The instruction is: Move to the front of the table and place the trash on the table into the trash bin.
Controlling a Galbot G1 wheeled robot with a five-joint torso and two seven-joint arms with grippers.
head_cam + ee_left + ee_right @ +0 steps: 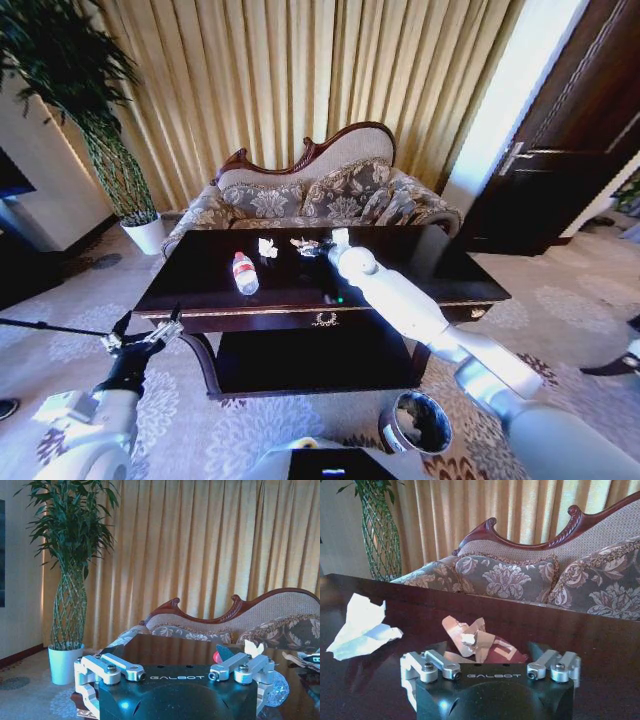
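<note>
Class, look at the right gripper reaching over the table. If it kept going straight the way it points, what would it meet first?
Most likely the crumpled paper scrap, lying just ahead of the open right gripper on the table. Farther along that line stands the sofa. Depth is hard to judge.

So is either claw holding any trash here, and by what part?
Nothing is held. The right claw stands open around a crumpled brownish-white paper scrap on the dark glossy table, not closed. The left claw hangs open and empty beside the table.
</note>
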